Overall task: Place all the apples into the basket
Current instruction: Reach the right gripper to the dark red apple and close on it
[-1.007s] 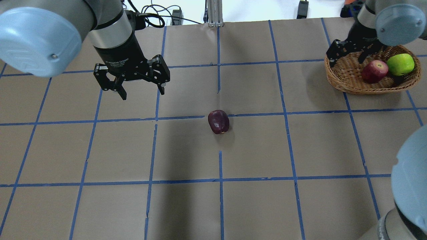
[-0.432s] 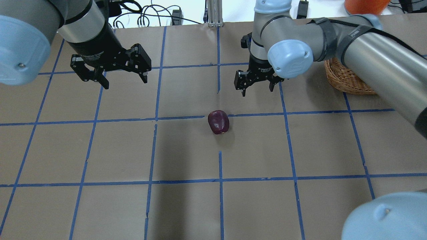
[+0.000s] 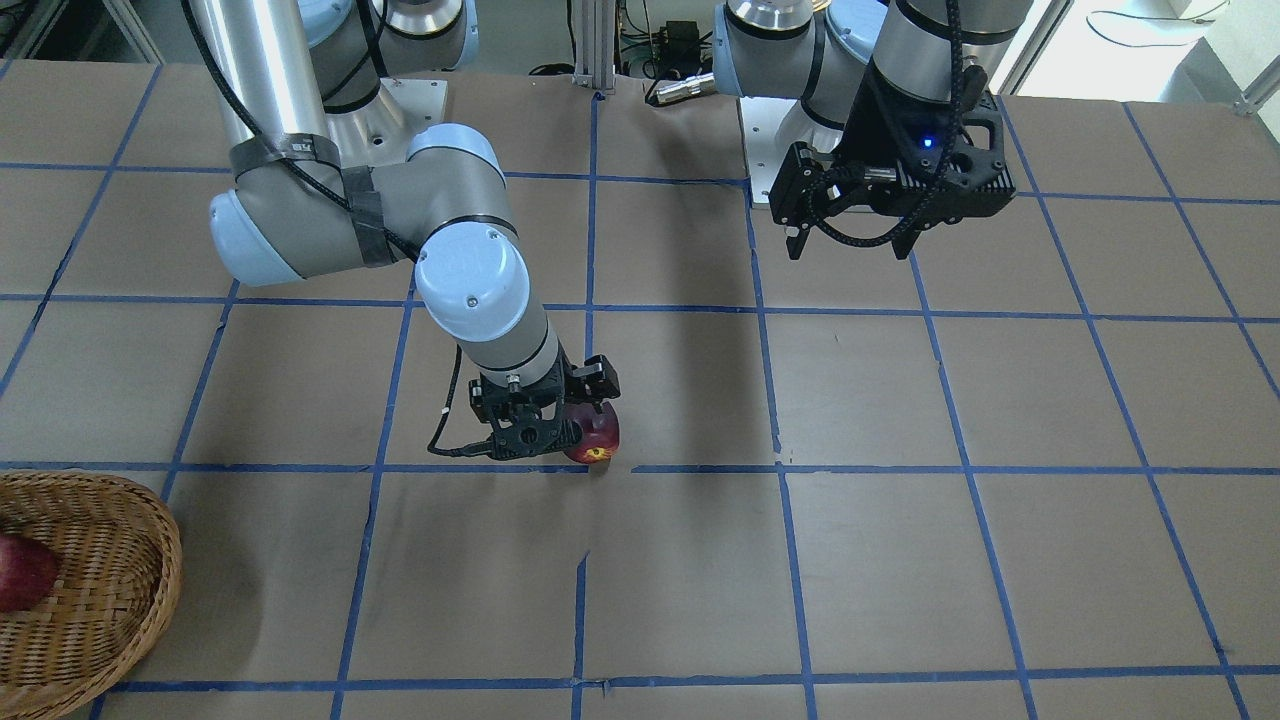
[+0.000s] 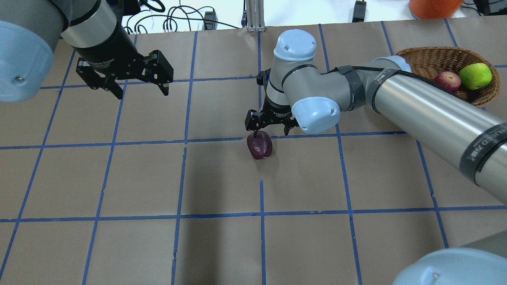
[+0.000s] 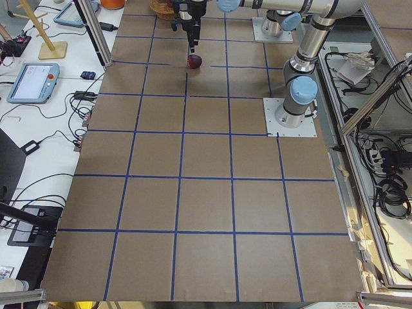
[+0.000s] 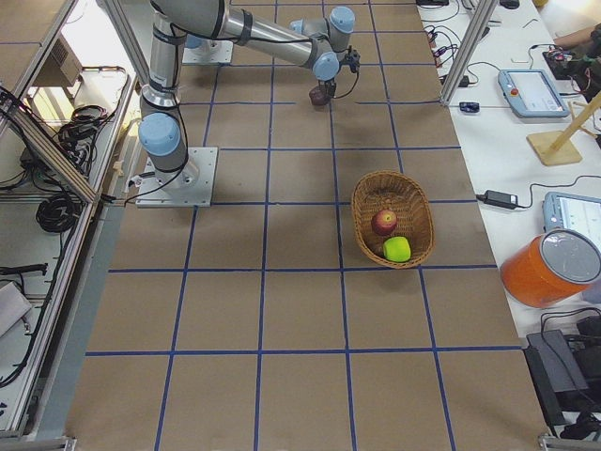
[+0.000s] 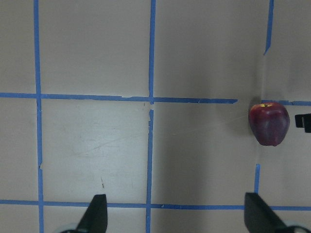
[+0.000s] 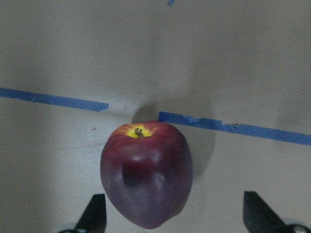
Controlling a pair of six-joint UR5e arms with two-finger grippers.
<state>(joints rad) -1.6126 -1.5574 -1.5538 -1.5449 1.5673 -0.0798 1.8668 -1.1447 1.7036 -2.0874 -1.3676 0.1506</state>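
The dark maroon apple (image 4: 260, 145) lies on its side on the table's middle, also in the front view (image 3: 597, 436) and the right wrist view (image 8: 146, 174). My right gripper (image 4: 271, 133) is open, low over the apple's far side. The apple sits below its fingers (image 8: 95, 216), nearer the left one, and is not gripped. My left gripper (image 4: 141, 93) is open and empty, high over the far left. The wicker basket (image 4: 425, 55) at the far right holds the red apple (image 4: 447, 81) and the yellow-green apple (image 4: 475, 76).
An orange container (image 4: 433, 6) stands beyond the basket. Cables (image 4: 178, 18) and an aluminium post (image 4: 253, 16) line the far edge. My right arm's long forearm (image 4: 427, 107) stretches across the table's right half, partly hiding the basket. Blue tape grids the brown table.
My right gripper has swung from the basket to the table's middle and come down over the maroon apple. My left gripper has drawn back toward the far left.
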